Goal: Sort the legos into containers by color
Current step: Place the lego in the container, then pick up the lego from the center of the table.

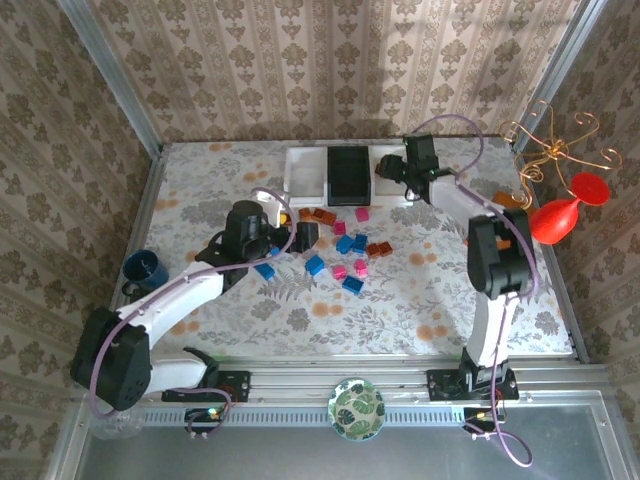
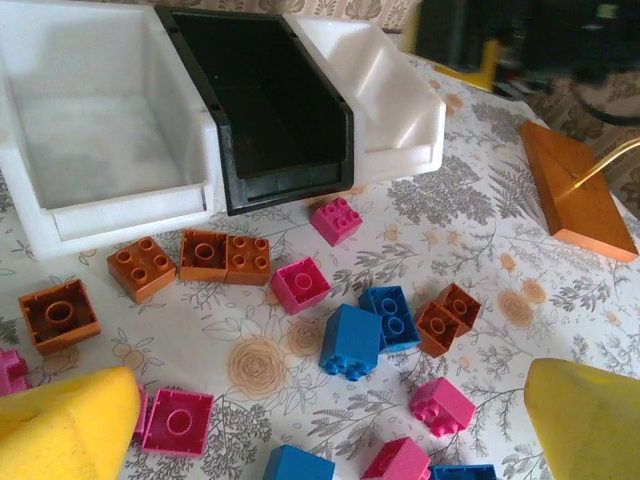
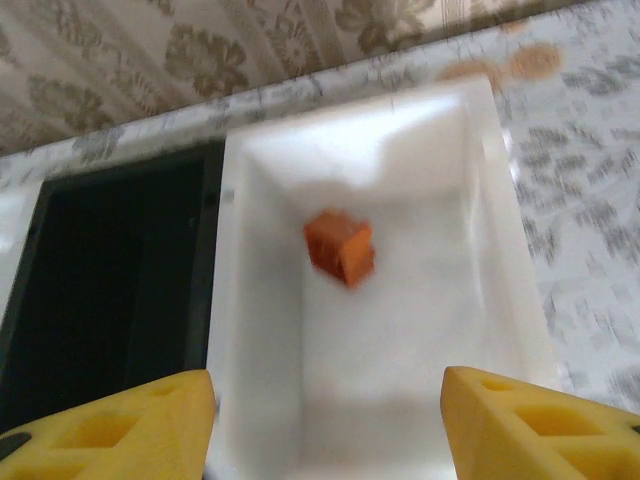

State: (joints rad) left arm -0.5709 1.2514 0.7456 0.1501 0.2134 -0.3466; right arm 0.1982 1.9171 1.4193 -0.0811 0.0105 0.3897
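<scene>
- Top external view: three shallow rectangular containers stand in a row at the far edge of the floral-patterned table. They are the left white tray, the black tray and the right white tray. The right gripper hangs over the right white tray. The small plastic bricks, in blue, magenta-pink and brown-orange, lie scattered just in front of the trays. The left gripper sits at the left edge of the pile.
- Left wrist view: the left gripper's yellow foam fingers are spread wide with nothing between them. The bricks below lie loose in one layer, a few of them studs-up, though a blue brick is tipped on its side. The left white tray and the black tray look empty as far as they show. A large flat orange-brown block lies well apart on the right.
- This arm seems to be at the picking stage. Its next move calls for coming down on a brick with free sides, such as the pink brick.
- Right wrist view: the right gripper's fingers are apart and empty above the right white tray. A single brown-orange brick is inside, tilted and blurred, and I cannot tell whether it is at rest.
- This looks like a drop-off, with the sort barely begun. The next move would be to clear the rim and fetch another brown-orange piece.
</scene>
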